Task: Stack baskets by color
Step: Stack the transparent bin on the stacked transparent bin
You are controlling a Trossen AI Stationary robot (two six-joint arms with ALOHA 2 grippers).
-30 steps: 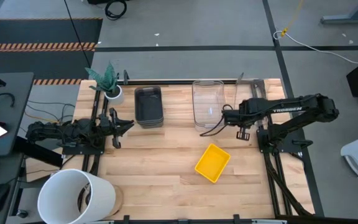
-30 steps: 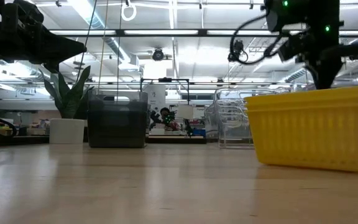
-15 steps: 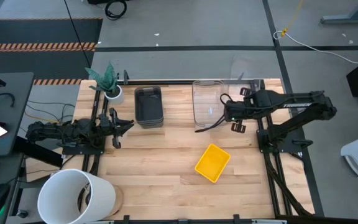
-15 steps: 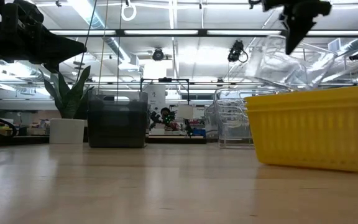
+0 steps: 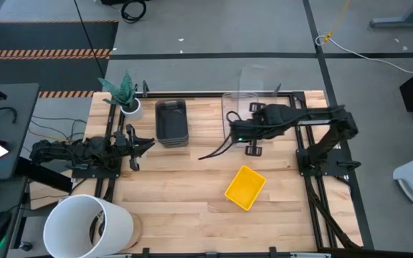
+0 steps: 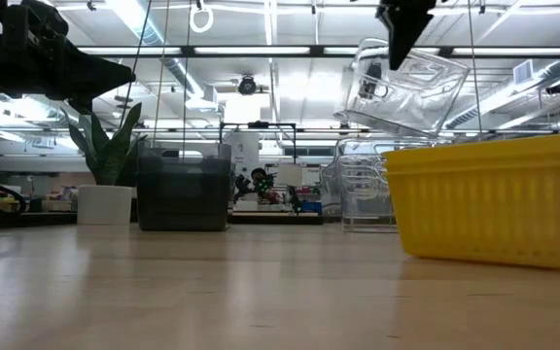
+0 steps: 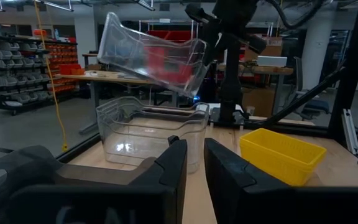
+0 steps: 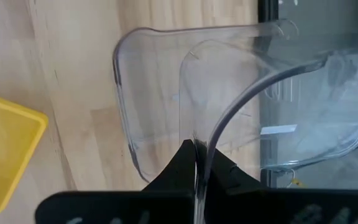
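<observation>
Baskets, left to right: dark grey stack point(image 5: 171, 122) at table's back by left gripper point(image 5: 136, 143), fingers slightly parted, grasping nothing; clear basket point(image 6: 408, 86) lifted, tilted, clamped in right gripper point(image 8: 197, 163) above clear stack point(image 7: 149, 129); yellow basket point(image 5: 245, 188) nearer front

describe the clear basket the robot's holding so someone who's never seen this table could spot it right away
Start at the far edge of the wooden table, where a clear basket stands right of the dark grey basket. Above it, the right gripper pinches the rim of the held clear basket. It alone hangs tilted in the air.
</observation>
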